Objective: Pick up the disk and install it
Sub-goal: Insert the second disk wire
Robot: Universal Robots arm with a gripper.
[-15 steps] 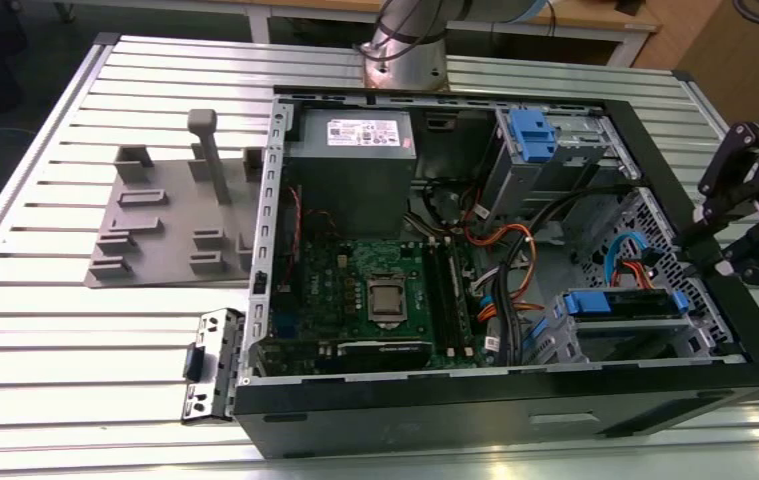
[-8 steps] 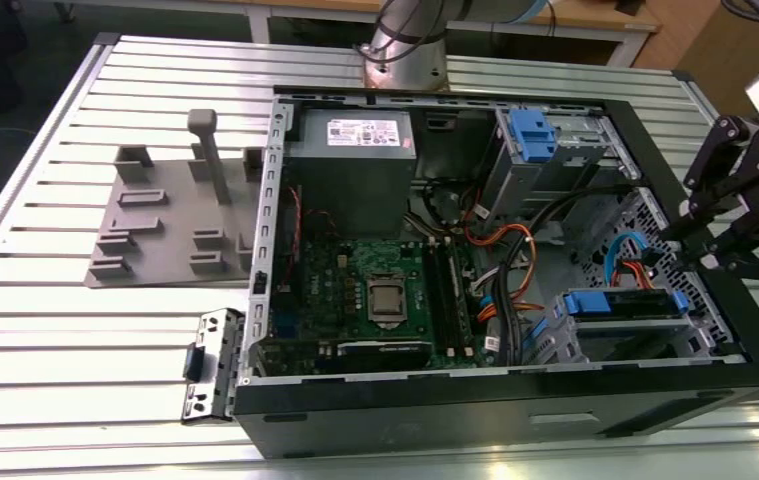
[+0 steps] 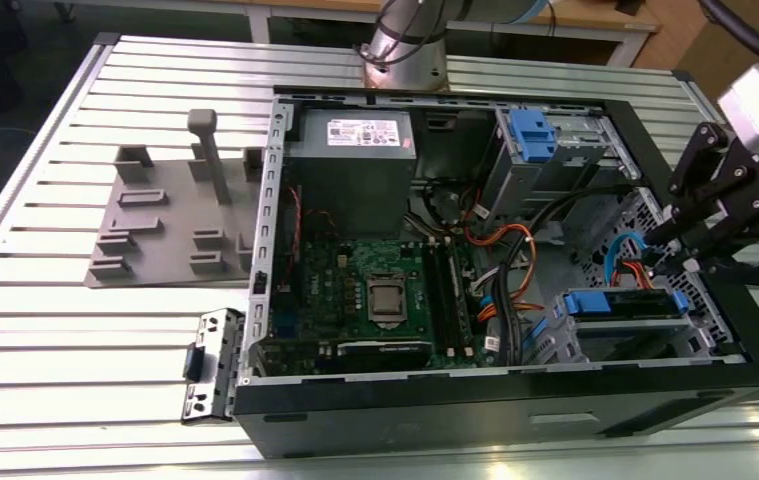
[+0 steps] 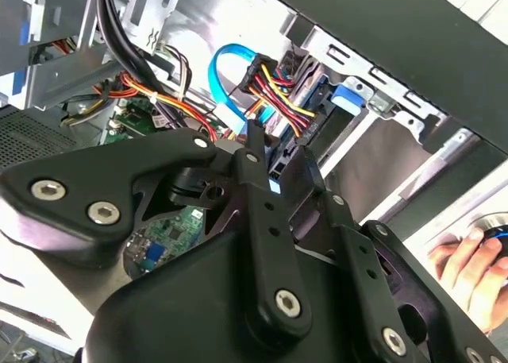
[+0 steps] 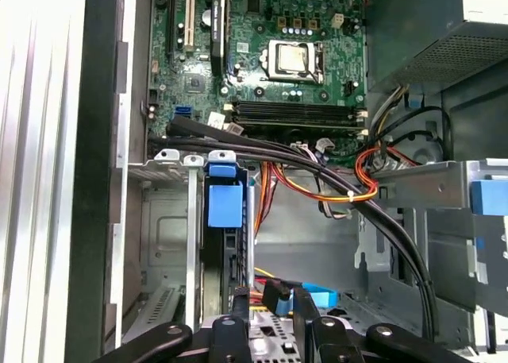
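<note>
Evidently the slatted metal table carries an open computer case lying on its side so its bays face the arm. Its disk, in a blue carrier, sits in the lower drive cage near the case's front edge (cables plugged in). Just beside it, the gripper is at the connector end, fingers part open.

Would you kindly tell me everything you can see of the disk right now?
The disk sits on edge in the drive bay at the case's corner, on the exterior view's right. Its blue plastic carrier frames a dark body, with a blue tab at the slot in the first wrist view. Red, yellow and black wires and a blue cable plug into its end. The gripper hangs right by it.
</note>
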